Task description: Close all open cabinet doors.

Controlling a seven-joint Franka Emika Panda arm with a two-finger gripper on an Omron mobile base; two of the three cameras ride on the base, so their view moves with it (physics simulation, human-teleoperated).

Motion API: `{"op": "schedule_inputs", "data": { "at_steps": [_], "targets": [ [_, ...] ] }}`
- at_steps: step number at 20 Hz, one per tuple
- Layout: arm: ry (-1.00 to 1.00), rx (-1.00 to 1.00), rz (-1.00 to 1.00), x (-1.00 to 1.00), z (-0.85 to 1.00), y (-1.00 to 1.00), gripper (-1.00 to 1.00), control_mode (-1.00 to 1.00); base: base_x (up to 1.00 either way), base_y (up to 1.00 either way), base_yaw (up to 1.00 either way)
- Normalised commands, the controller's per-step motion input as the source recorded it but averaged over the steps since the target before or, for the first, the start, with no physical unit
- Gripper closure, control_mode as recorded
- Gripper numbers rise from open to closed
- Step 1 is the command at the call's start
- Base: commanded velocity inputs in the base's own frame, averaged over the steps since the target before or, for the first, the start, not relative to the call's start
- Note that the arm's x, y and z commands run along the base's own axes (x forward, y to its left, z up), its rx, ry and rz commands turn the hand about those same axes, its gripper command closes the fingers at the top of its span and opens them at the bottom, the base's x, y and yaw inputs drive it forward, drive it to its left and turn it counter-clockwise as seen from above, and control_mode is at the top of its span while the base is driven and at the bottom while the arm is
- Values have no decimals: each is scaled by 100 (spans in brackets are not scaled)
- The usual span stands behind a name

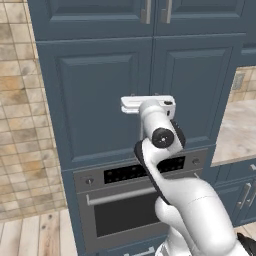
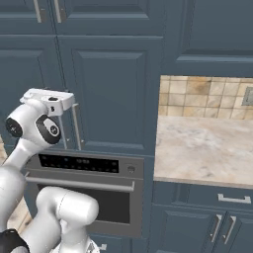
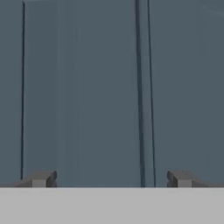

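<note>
Two tall slate-blue cabinet doors stand above the oven, the left door and the right door, and both look flush with the frame. My gripper is right up against them near their shared seam, at mid height. From the right base view the hand sits just left of the right door's silver bar handle. In the hand view the gripper is open, fingertips wide apart, with flat door panel close ahead and nothing between them. Two upper doors also sit shut.
A black-fronted oven with a steel bar is directly below the hand. A marble counter with a tiled backsplash lies to the right, over lower doors. A tiled wall runs along the left.
</note>
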Motion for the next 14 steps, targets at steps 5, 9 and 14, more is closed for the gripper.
{"op": "schedule_inputs", "data": {
  "at_steps": [5, 9, 14],
  "targets": [
    [0, 1, 7, 23, 0, -7, -100, -100, 0, 0, 0],
    [0, 0, 7, 21, 0, -6, -100, -100, 0, 0, 0],
    [0, 0, 8, 24, 0, -5, -100, -100, 0, 0, 0]
  ]
}}
